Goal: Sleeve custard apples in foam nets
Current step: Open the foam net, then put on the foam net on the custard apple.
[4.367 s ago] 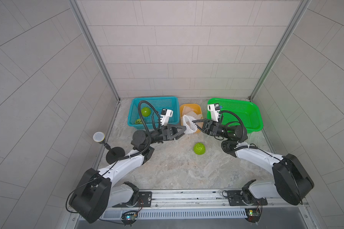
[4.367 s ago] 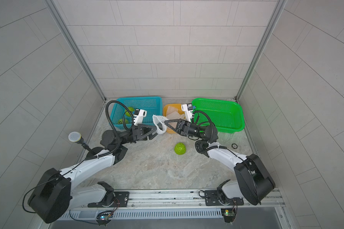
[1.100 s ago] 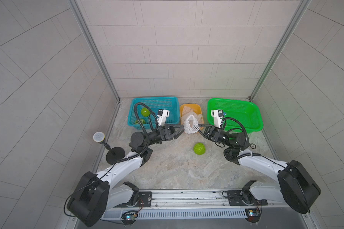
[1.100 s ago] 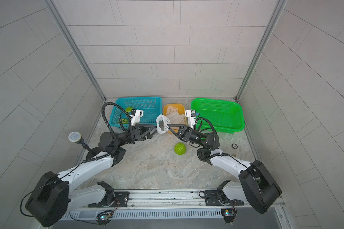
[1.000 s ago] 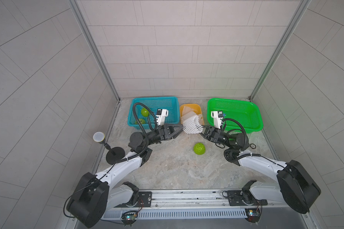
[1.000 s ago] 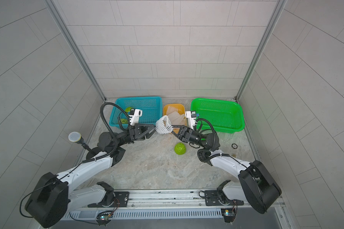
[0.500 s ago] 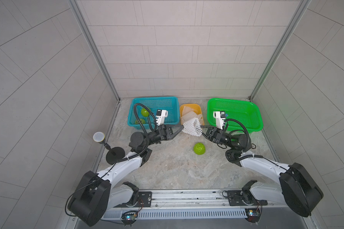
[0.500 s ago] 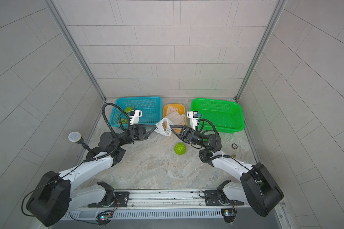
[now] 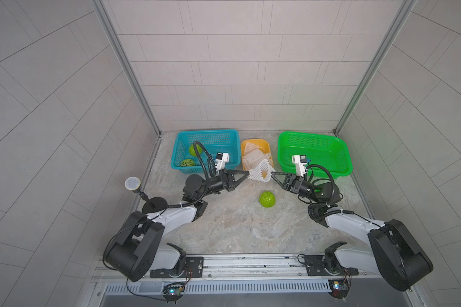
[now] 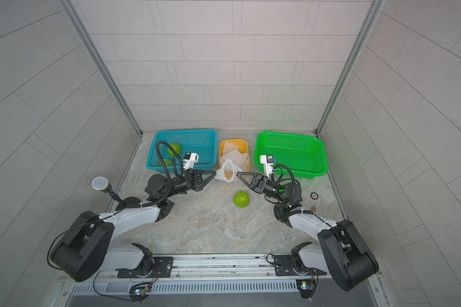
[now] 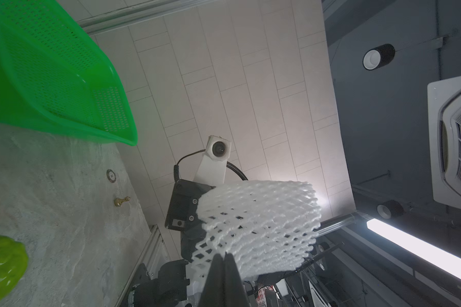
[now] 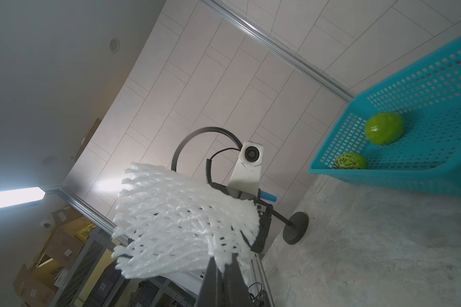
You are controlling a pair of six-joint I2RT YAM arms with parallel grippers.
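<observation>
1. Left gripper (image 9: 248, 173) is pinching one edge of a foam net (image 9: 260, 173). The jaws are closed right down on the mesh, with the tips meeting in the left wrist view.
2. Right gripper (image 9: 272, 174) is pinching the opposite edge of the same net. Its jaws are also fully closed on the mesh, as the right wrist view is showing.
3. The net is hanging between the two tips, pulled into an open tube and held off the table (image 9: 237, 226). It is sitting just on the robot side of the yellow bin (image 9: 263, 144), overlapping the bin's near rim in both top views.
4. Spare foam nets (image 9: 252, 156) are lying inside the yellow bin, piled loosely.
5. A loose custard apple (image 9: 267, 199) is resting on the table, further toward the robot from the yellow bin. It is below the held net and touching neither gripper.
6. The blue basket (image 9: 205, 132) is standing just beside the yellow bin, on the left arm's side. It is holding a plain green custard apple (image 9: 194, 150) and a dark-patterned custard apple (image 9: 187, 162).
7. The green basket (image 9: 314, 134) is standing just beside the yellow bin, on the right arm's side.
</observation>
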